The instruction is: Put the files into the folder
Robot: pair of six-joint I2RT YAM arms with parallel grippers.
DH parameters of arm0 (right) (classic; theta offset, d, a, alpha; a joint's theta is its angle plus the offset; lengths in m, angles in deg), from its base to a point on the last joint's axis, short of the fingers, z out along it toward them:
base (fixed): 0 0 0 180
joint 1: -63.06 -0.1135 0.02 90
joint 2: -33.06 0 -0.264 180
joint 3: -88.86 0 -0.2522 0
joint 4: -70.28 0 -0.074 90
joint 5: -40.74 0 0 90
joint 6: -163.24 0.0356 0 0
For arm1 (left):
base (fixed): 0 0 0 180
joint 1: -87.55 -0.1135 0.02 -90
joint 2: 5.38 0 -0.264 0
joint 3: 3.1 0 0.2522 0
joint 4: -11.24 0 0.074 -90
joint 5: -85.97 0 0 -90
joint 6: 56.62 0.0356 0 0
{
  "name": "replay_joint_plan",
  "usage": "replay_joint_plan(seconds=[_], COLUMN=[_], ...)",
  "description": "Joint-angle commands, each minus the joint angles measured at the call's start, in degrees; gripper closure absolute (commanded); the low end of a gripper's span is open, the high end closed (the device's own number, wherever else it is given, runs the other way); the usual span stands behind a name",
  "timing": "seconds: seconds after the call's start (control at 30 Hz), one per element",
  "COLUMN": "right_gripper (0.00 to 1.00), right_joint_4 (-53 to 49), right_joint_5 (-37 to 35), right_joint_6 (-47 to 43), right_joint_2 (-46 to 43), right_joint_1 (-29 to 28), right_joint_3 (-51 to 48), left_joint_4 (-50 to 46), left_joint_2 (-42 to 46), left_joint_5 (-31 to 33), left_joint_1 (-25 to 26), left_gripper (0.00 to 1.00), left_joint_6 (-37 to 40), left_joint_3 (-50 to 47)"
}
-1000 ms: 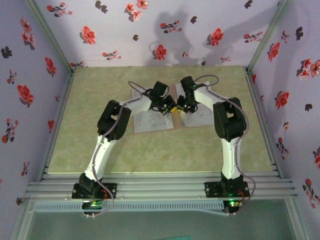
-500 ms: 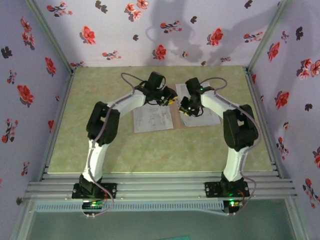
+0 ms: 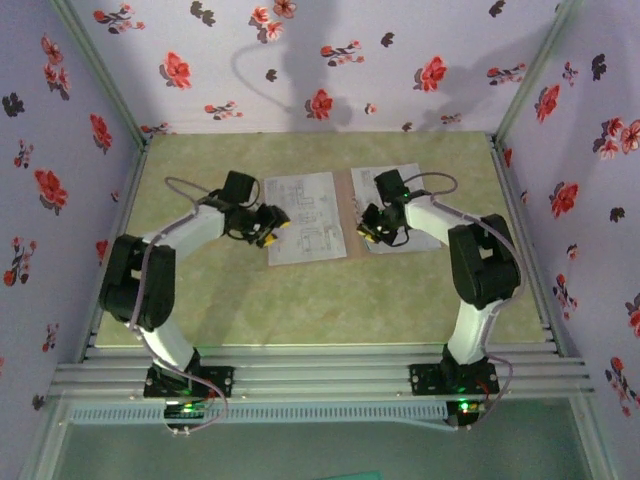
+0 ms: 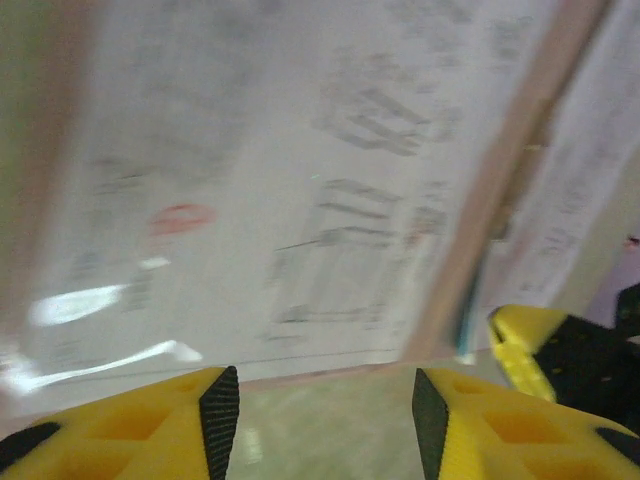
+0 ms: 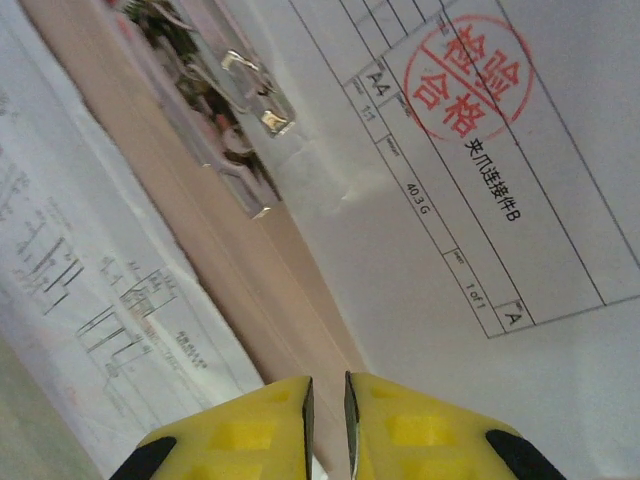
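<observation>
1. Hovering open, empty left gripper [image 3: 270, 226] [image 4: 325, 410] at left edge of white printed paper sheets [image 3: 308, 215] [image 4: 300, 180].
2. Poising nearly closed right gripper [image 3: 368, 228] [image 5: 327, 410] beside spine of tan-brown card folder [image 3: 350, 195] [image 5: 230, 270].
3. Lying flat on green table [image 3: 250, 300], flowered lilac walls [image 3: 300, 60] surrounding.

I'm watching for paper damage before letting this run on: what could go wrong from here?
1. The right end effector, jaws almost shut, sits where the stamped sheet meets the folder and its metal clip; a drag might crease the paper or snag the clip.
2. The left end effector stands open at the edge of the other sheet; a flat sheet is hard to pinch, so it may slide instead of lifting.
</observation>
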Motion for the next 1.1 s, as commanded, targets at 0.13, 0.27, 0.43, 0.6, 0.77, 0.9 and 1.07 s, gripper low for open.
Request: replay_joint_plan(seconds=[0.13,0.27,0.43,0.6,0.77,0.9,1.07], right_gripper=[0.83,0.86,0.89,0.90,0.90,0.90,0.90], right_joint_4=[0.66,-1.26,-6.77,-14.51,-17.25,-17.19,-17.09], right_joint_5=[1.77,0.43,-2.83,-8.32,-11.32,-11.55,-11.39], right_joint_6=[2.72,2.42,0.05,-3.73,-4.75,-4.82,-4.84], right_joint_2=[4.41,4.87,7.12,11.27,13.45,13.76,13.88], right_joint_1=[-0.63,-0.91,-1.61,-3.39,-4.32,-4.34,-4.34], right_joint_3=[0.47,-0.15,0.20,2.58,3.13,2.77,2.81], left_joint_4=[-1.42,0.10,0.88,-2.24,-5.94,-6.90,-7.19], left_joint_2=[0.81,-1.18,-2.07,-2.24,-4.03,-4.30,-6.18], left_joint_5=[-2.62,-2.95,-2.66,-0.61,1.14,2.70,3.04], left_joint_1=[-2.85,-3.28,-3.35,-3.99,-4.08,-3.96,-2.55], left_gripper=[0.44,0.44,0.43,0.39,0.39,0.39,0.39], left_joint_6=[7.15,7.66,8.39,10.72,12.57,14.12,14.73], left_joint_3=[-4.84,-5.19,-4.76,-2.41,-0.41,-0.47,-0.05])
